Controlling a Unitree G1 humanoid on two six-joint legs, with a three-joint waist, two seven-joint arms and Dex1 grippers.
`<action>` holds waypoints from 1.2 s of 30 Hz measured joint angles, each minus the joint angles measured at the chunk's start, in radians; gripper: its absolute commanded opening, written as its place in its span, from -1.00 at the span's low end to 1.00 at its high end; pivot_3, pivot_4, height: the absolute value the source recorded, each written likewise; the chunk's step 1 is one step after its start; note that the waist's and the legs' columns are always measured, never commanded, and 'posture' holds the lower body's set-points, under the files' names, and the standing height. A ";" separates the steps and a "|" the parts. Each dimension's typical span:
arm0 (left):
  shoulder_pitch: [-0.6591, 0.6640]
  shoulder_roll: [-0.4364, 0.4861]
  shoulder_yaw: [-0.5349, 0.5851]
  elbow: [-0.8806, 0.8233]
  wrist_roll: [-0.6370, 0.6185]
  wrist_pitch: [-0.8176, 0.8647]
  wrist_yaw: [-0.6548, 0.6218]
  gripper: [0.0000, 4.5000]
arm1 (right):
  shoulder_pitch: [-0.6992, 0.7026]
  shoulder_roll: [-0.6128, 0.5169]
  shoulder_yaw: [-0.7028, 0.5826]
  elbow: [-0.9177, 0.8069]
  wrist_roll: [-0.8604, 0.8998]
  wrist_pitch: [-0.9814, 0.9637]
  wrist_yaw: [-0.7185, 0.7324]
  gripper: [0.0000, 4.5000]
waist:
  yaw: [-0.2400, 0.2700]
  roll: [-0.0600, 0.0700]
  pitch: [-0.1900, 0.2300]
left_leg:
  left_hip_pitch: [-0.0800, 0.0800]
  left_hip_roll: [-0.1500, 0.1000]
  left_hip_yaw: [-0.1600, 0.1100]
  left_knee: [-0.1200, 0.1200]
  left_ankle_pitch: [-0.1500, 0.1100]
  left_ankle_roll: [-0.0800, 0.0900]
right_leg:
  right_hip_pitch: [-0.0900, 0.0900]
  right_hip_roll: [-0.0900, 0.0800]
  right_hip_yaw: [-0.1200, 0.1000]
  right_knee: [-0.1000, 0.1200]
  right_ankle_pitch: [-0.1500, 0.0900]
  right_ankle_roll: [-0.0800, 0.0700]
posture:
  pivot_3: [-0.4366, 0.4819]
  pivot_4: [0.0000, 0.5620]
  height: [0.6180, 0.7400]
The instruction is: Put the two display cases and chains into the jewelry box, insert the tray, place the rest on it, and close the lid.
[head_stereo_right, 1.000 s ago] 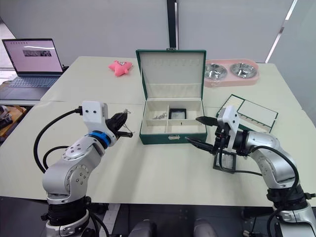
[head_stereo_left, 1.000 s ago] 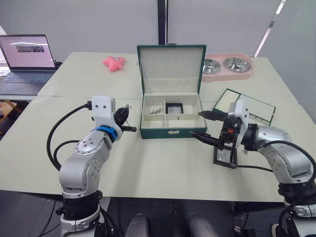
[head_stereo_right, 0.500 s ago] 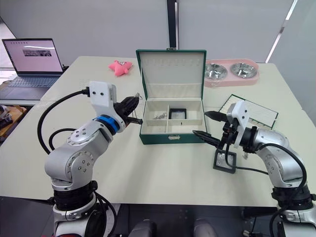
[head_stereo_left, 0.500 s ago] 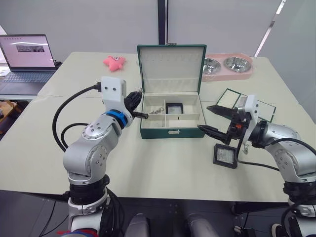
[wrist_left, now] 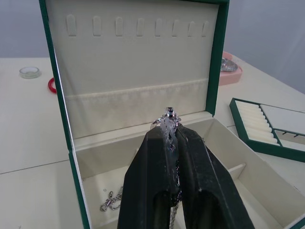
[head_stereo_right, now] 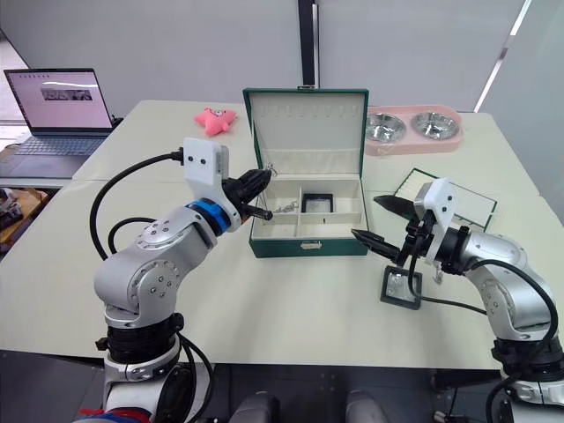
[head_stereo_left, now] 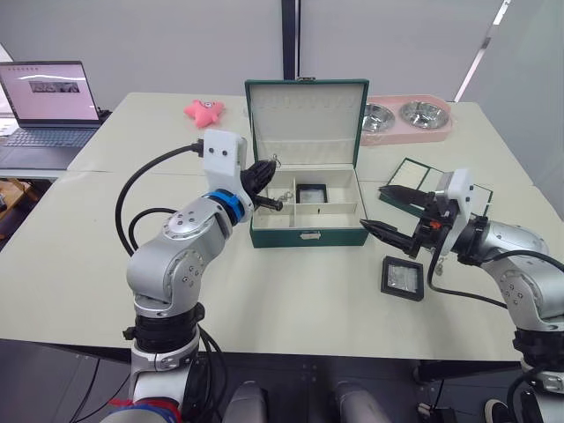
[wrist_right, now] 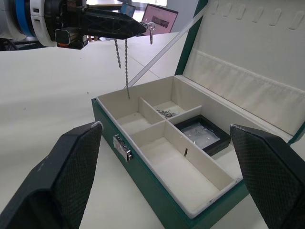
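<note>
The jewelry box (head_stereo_left: 304, 236) stands open at mid-table with its lid (head_stereo_left: 304, 115) upright. One display case (head_stereo_left: 310, 192) lies in a back compartment, and a chain (head_stereo_left: 280, 197) lies in the compartment to its left. My left gripper (head_stereo_left: 270, 168) is shut on another chain (wrist_right: 127, 67), which dangles over the box's left end. A second display case (head_stereo_left: 402, 278) lies flat on the table to the right of the box. My right gripper (head_stereo_left: 372, 206) hovers open above it, holding nothing. The tray (head_stereo_left: 445, 189) rests behind that gripper.
A pink double-bowl feeder (head_stereo_left: 407, 119) sits at the back right and a pink toy (head_stereo_left: 204, 111) at the back left. An open laptop (head_stereo_left: 48, 106) stands on the far left table. A small tape roll (wrist_left: 29, 72) lies behind the box.
My left gripper has carried the chain rightward from beside the box to above its left end. My right gripper has drawn back to the right.
</note>
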 measured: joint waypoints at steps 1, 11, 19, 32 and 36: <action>0.008 -0.003 -0.006 0.012 0.001 -0.010 -0.003 -0.99 | 0.001 0.000 -0.001 -0.003 0.000 0.000 -0.002 1.00 | 0.000 0.000 0.000 | 0.000 0.000 0.000 0.000 0.000 0.000 | 0.000 0.000 0.000 0.000 0.000 0.000 | -0.05 -0.47 1.00; 0.071 -0.006 -0.035 0.071 0.017 -0.076 -0.024 -0.99 | 0.015 0.000 -0.013 -0.017 0.004 0.001 -0.014 1.00 | 0.000 0.000 0.000 | 0.000 0.000 0.000 0.000 0.000 -0.001 | 0.000 0.000 0.000 0.000 0.000 0.000 | -0.05 -0.47 1.00; 0.138 -0.007 -0.055 0.088 0.029 -0.094 -0.024 -0.99 | 0.028 -0.006 -0.014 -0.026 0.010 0.013 -0.023 1.00 | 0.000 0.000 0.000 | 0.000 0.000 0.000 0.000 0.000 -0.001 | 0.000 0.000 0.000 0.000 0.000 0.000 | -0.05 -0.47 1.00; 0.165 -0.025 -0.057 0.094 0.033 -0.107 -0.025 0.22 | 0.039 -0.013 -0.014 -0.033 0.029 0.020 -0.021 1.00 | 0.000 0.000 0.000 | 0.000 0.000 0.000 0.000 0.000 -0.001 | 0.000 0.000 0.000 0.000 0.000 0.000 | -0.05 -0.47 1.00; 0.165 -0.032 -0.053 0.093 0.014 -0.107 -0.042 0.80 | 0.039 -0.013 -0.013 -0.033 0.030 0.020 -0.021 1.00 | 0.000 0.000 0.000 | 0.000 0.000 0.000 0.000 0.000 -0.001 | 0.000 0.000 0.000 0.000 0.000 0.000 | -0.05 -0.47 1.00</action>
